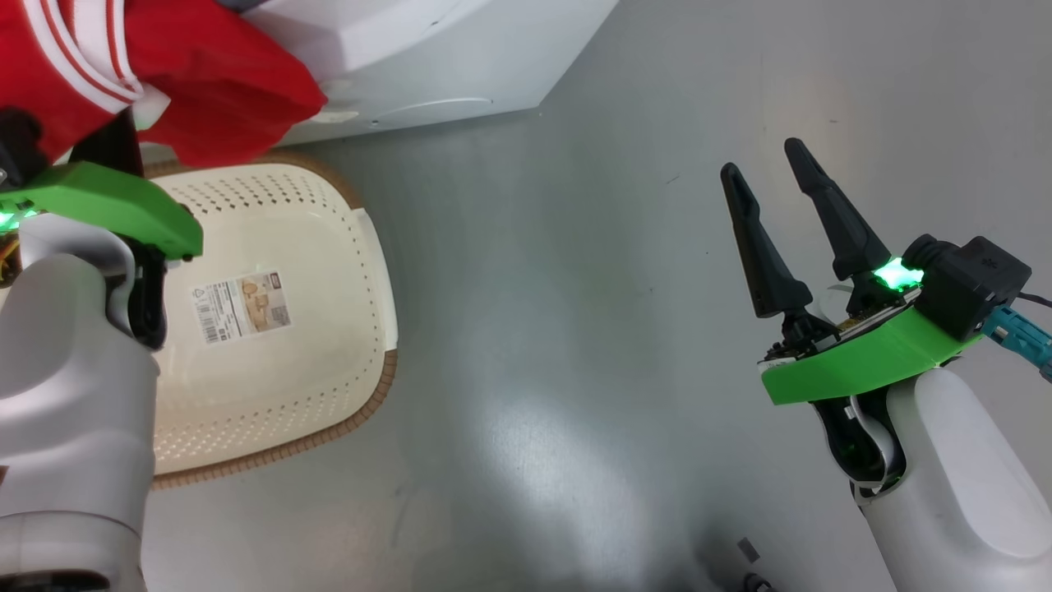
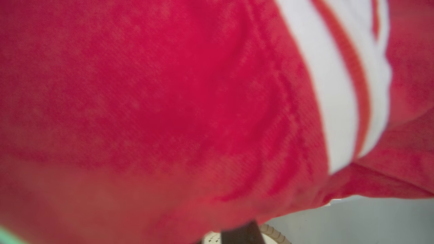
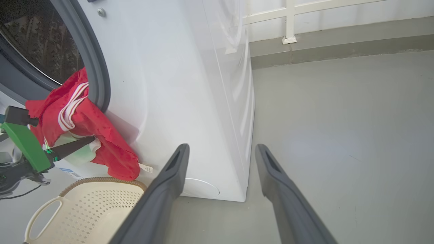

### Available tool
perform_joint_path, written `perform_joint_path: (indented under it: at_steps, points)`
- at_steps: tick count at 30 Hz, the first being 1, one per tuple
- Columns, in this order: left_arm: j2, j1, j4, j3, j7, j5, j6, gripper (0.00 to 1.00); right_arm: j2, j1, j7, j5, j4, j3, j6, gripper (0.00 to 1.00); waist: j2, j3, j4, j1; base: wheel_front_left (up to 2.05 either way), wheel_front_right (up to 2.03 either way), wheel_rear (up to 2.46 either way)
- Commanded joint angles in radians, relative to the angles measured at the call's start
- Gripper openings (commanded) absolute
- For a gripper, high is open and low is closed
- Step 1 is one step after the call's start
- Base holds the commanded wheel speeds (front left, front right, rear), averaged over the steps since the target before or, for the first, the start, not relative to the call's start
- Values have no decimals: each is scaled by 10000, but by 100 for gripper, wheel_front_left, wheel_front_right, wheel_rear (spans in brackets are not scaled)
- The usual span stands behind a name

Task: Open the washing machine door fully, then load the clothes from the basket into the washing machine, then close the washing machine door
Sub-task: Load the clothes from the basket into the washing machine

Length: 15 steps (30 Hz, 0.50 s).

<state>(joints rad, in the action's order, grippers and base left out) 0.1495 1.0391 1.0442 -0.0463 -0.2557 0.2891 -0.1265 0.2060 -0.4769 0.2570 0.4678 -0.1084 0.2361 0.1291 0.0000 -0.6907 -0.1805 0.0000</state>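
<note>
The clothes (image 1: 205,82) hung bunched from the left gripper (image 3: 84,141), whose fingers were clamped on the red fabric. They were held above the basket (image 1: 329,345), against the washing machine (image 3: 176,84) at the lower edge of its drum opening. The right gripper (image 1: 760,160) hovered well apart over the grey floor (image 1: 575,329), fingers spread, holding nothing.
</note>
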Motion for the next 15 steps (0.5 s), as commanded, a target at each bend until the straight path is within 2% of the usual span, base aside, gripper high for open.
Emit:
perform_joint_path:
  at_steps: [1, 9, 15]
  points:
    - [417, -38, -336, 181, -61, -120, 44, 0, -26, 155, 48, -60, 229, 105, 16, 100, 0, 25, 24, 0, 0, 0, 0]
    - [465, -753, -1134, 245, -61, -217, -4, 0, -51, 180, 48, -40, 198, 90, 16, 100, 0, 185, 119, 0, 0, 0, 0]
    - [416, -1611, -2350, 330, -61, -278, -25, 0, -48, 260, 48, -32, 184, 47, 16, 100, 0, 334, 230, 0, 0, 0, 0]
